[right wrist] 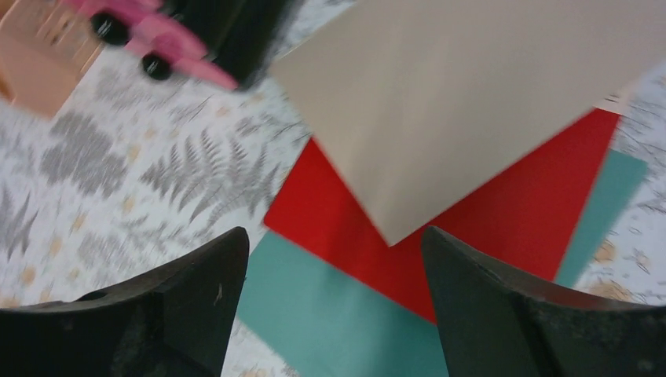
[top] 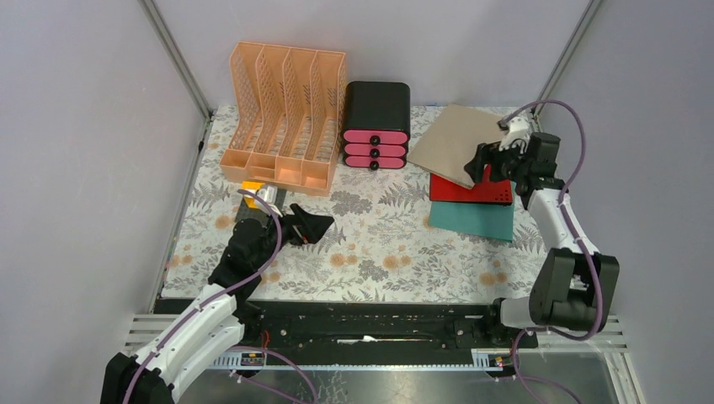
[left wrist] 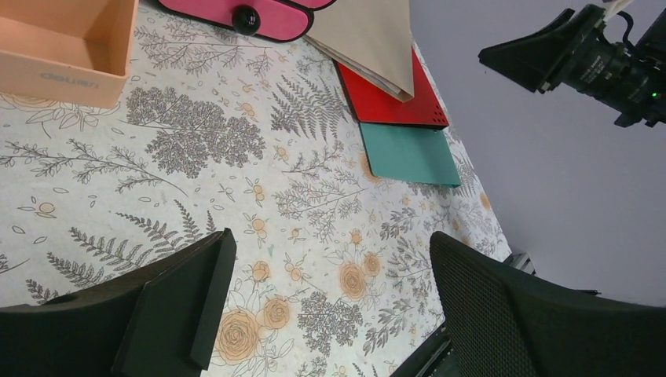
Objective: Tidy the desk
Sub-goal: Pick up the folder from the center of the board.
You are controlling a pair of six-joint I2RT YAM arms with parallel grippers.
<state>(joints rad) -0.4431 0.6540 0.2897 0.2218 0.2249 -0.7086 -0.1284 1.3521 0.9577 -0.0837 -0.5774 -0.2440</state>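
In the right wrist view I'm seeing the drawer box point(right wrist: 220, 31) and the desk point(right wrist: 94, 157) print smearing into blur, the box running off the top edge. The tan sheet point(top: 455, 143) is covering much of the red one point(top: 459, 194), which is hiding most of the teal one point(top: 471, 221).
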